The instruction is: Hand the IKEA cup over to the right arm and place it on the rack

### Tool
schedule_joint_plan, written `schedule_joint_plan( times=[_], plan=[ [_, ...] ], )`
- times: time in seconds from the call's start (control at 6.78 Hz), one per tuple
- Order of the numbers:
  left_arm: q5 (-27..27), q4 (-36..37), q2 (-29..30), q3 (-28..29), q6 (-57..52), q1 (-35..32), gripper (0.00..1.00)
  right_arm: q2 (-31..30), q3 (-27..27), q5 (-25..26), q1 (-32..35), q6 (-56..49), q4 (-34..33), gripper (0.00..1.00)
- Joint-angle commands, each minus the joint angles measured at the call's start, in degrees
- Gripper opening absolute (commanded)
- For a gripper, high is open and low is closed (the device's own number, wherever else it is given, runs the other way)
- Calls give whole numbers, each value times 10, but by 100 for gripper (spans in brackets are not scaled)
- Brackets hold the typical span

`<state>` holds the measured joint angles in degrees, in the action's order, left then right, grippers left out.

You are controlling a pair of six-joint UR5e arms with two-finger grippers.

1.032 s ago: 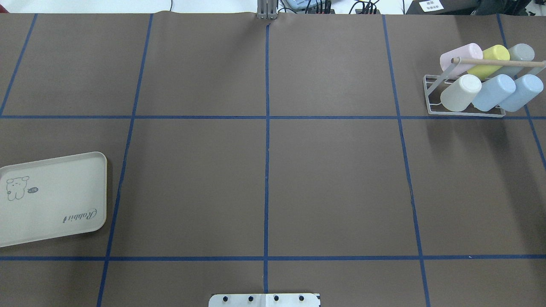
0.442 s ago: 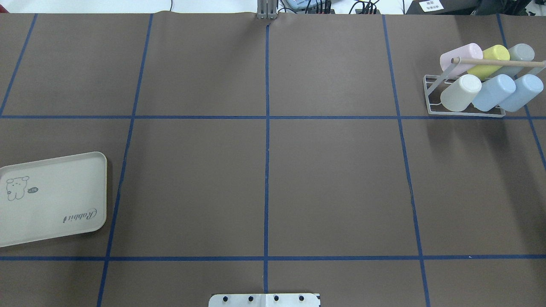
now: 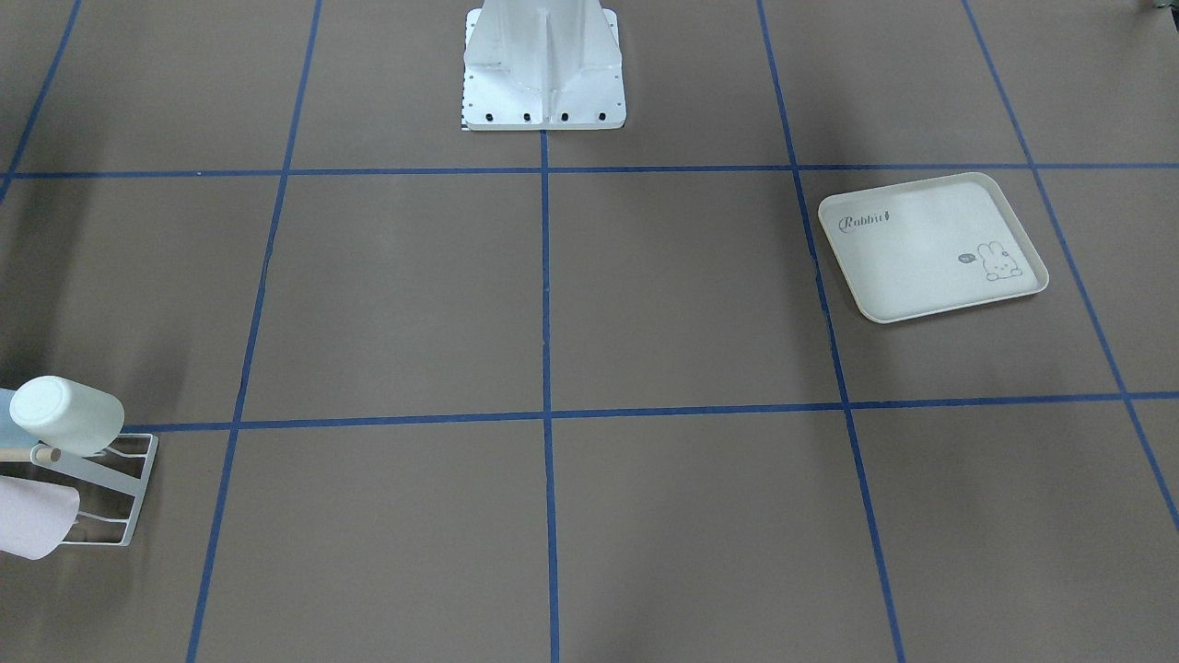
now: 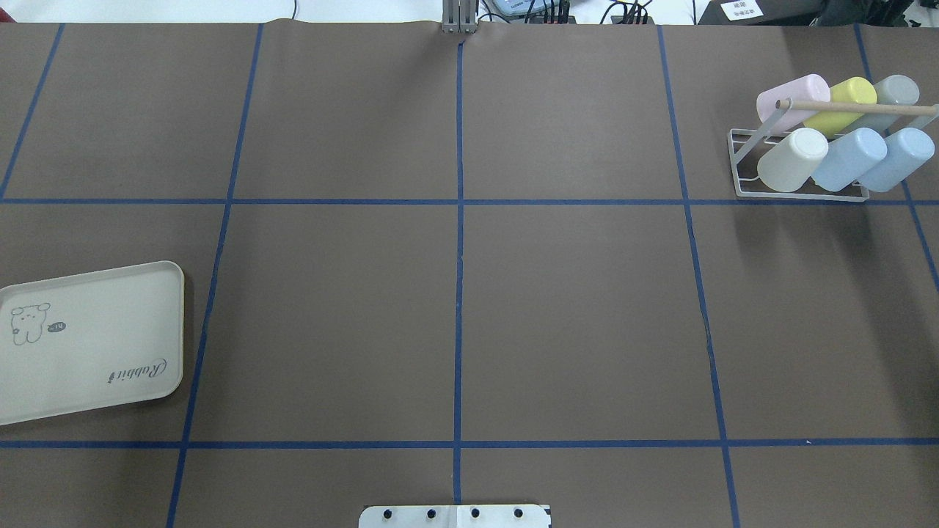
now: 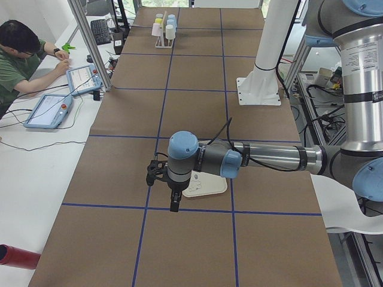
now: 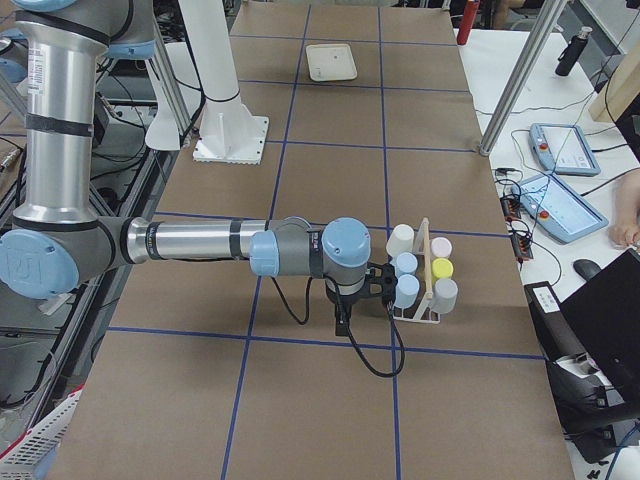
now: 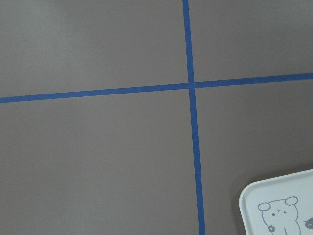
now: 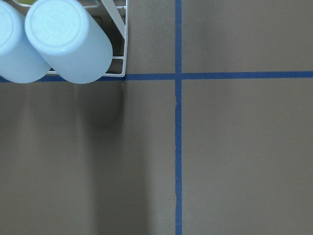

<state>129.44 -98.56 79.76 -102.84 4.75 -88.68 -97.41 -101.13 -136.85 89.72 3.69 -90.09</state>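
Plainly, every cup in view is on the rack (image 4: 803,195) at 2 o'clock of the overhead view, tilted under the dowel (image 4: 858,108): cream cup (image 4: 792,159), pink cup (image 4: 796,94), yellow cup (image 4: 851,99), grey cup (image 4: 896,92) and blue cups (image 4: 851,158). I judge them light, stiff plastic with smooth, slick walls, best pinched across the body near the closed base so the rim half is free for a hand-over. The left end effector (image 5: 173,203) hangs near the tray (image 4: 103,323) at 8 o'clock, and the right end effector (image 6: 342,325) near the rack. Both are empty, but only side views show them, so I cannot tell how far either is open. The surface (image 4: 572,315) is brown paper gridded with blue tape (image 4: 458,293). A white pedestal (image 3: 543,64) stands at 6 o'clock, and a person (image 5: 24,57) sits at a side bench
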Motion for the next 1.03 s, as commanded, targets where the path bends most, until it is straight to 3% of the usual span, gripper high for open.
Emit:
schedule_joint_plan(
  times=[0.0,0.88],
  plan=[
    [-1,0,1,0,0,0,100,0,0,0,0,0,0,100],
    [-2,0,11,4,1,1,100,1,0,1,-1,1,0,100]
  ],
)
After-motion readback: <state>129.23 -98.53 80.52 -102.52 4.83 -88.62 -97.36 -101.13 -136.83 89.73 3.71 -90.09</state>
